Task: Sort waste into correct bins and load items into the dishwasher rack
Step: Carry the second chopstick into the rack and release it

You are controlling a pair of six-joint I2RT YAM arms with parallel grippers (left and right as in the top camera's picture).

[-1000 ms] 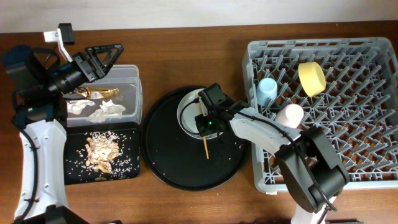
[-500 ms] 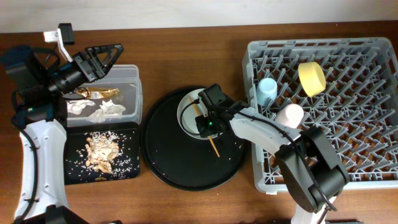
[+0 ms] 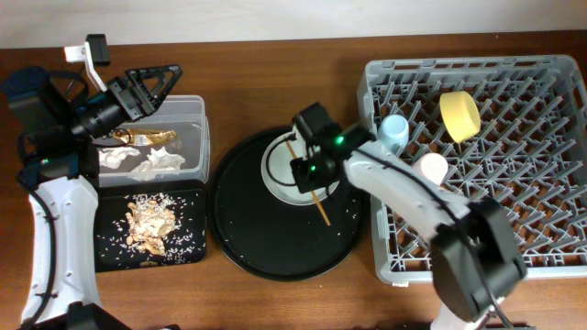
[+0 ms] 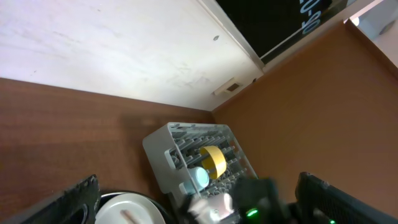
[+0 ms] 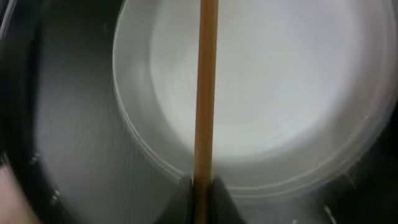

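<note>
Chopstick (image 3: 320, 211): a thin, straight stick of tan wood, slanting across the right side of the grey-white plate (image 3: 278, 170), its near end out over the round black tray (image 3: 243, 234). The right claw (image 3: 313, 172) was clenched on it about mid-length, and the wrist view showed the stick pinched between the fingertips. The left claw (image 3: 152, 82) stood released, jaws wide, above the clear tub (image 3: 204, 137) at far left, grasping nothing. The rack (image 3: 523, 192) sat to the right.
</note>
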